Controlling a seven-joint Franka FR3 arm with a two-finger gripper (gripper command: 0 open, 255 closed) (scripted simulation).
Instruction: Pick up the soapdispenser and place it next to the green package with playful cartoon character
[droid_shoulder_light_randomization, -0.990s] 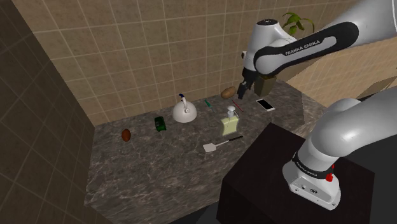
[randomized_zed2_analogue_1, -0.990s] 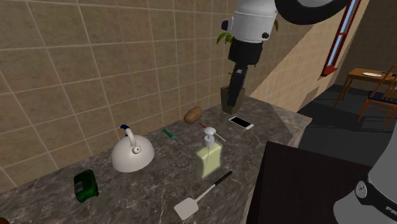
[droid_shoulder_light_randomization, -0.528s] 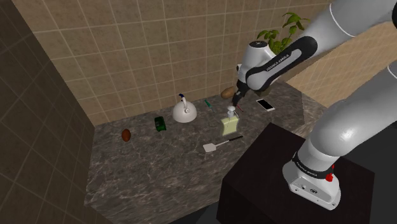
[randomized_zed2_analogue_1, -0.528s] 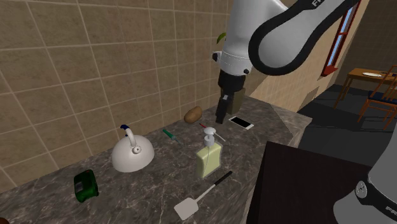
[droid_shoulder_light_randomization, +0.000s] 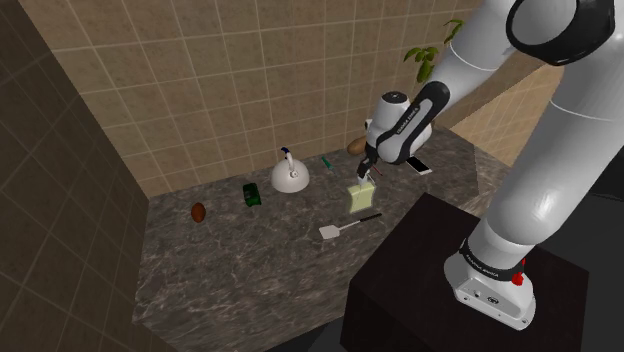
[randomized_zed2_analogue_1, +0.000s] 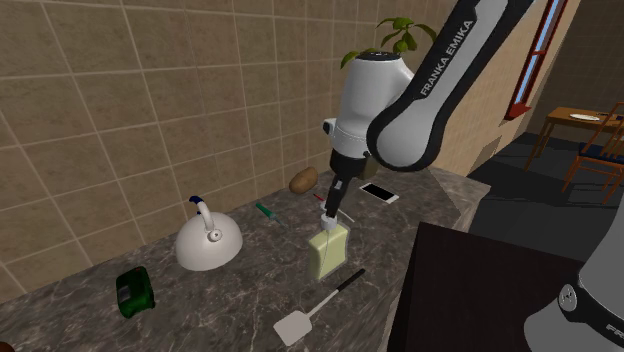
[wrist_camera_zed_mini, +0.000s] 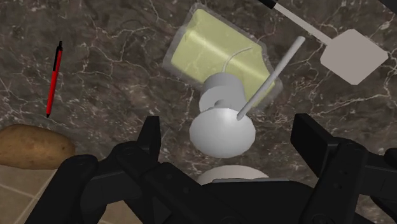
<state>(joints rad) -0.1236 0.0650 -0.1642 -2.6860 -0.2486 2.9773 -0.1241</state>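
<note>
The soap dispenser (droid_shoulder_light_randomization: 359, 200) (randomized_zed2_analogue_1: 326, 257) is a pale yellow-green bottle with a white pump, standing upright on the dark marble counter. My gripper (droid_shoulder_light_randomization: 365, 176) (randomized_zed2_analogue_1: 329, 216) slants down just over its pump. In the wrist view the gripper (wrist_camera_zed_mini: 230, 137) is open, with the white pump head (wrist_camera_zed_mini: 222, 132) between the two black fingers (wrist_camera_zed_mini: 151, 132), which do not touch it. The dark green package (droid_shoulder_light_randomization: 251, 194) (randomized_zed2_analogue_1: 134, 291) lies farther along the counter, beyond the white kettle (droid_shoulder_light_randomization: 289, 176) (randomized_zed2_analogue_1: 207, 243).
A white spatula (droid_shoulder_light_randomization: 345, 226) (randomized_zed2_analogue_1: 315, 308) lies just in front of the dispenser. A potato (droid_shoulder_light_randomization: 357, 145) (wrist_camera_zed_mini: 32, 146), a red pen (wrist_camera_zed_mini: 54, 78), a green pen (randomized_zed2_analogue_1: 264, 208) and a phone (droid_shoulder_light_randomization: 418, 164) sit toward the tiled wall. The black stand (droid_shoulder_light_randomization: 440, 270) borders the counter.
The arm has swung down and away from the plant and phone, bringing the gripper low over the dispenser's pump. Nothing on the counter has moved.
</note>
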